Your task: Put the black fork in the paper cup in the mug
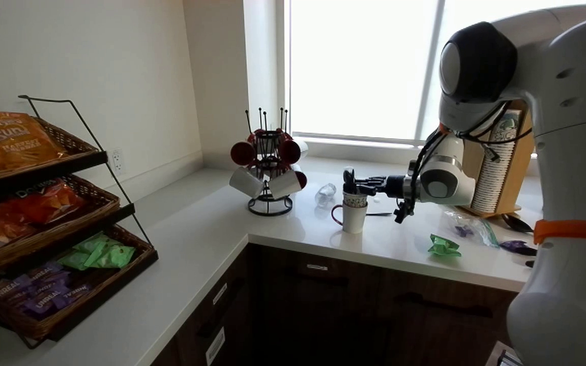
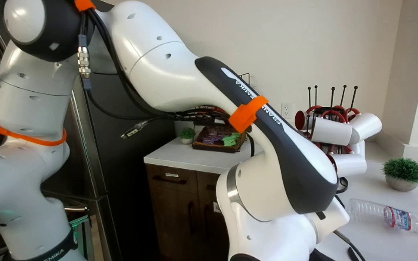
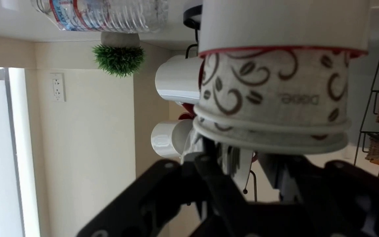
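In an exterior view, the jaws are held level above the table (image 1: 405, 244), their tips beside black utensils (image 1: 349, 178) that are stood upright in a paper cup (image 1: 355, 200). Among these the black fork is judged to be, though it cannot be singled out. The cup is seated in a white mug (image 1: 354, 219) just below the jaws, presumably so that its light wall is steadied by a heavier one. The level approach is probably used so that the utensils are met from the side and the cup is not pressed down. On the table, below the jaws and beyond the mug, a thin dark utensil (image 1: 380, 214) is seen lying; its kind cannot be told.

In an exterior view, jaws, mug and cup are hidden behind the robot arm (image 2: 278, 156). A plastic bottle (image 2: 399, 217) is shown, placed ahead of the jaws by the wrist view.

In the wrist view, turned upside down, the jaws are seen spread apart, with background showing through the gap. No pinch can be made out, though the tips are partly covered by a doubled rim (image 3: 270, 147), which suggests cups nested for stiffness. Either a release or a coming grasp would be suited by that spread.
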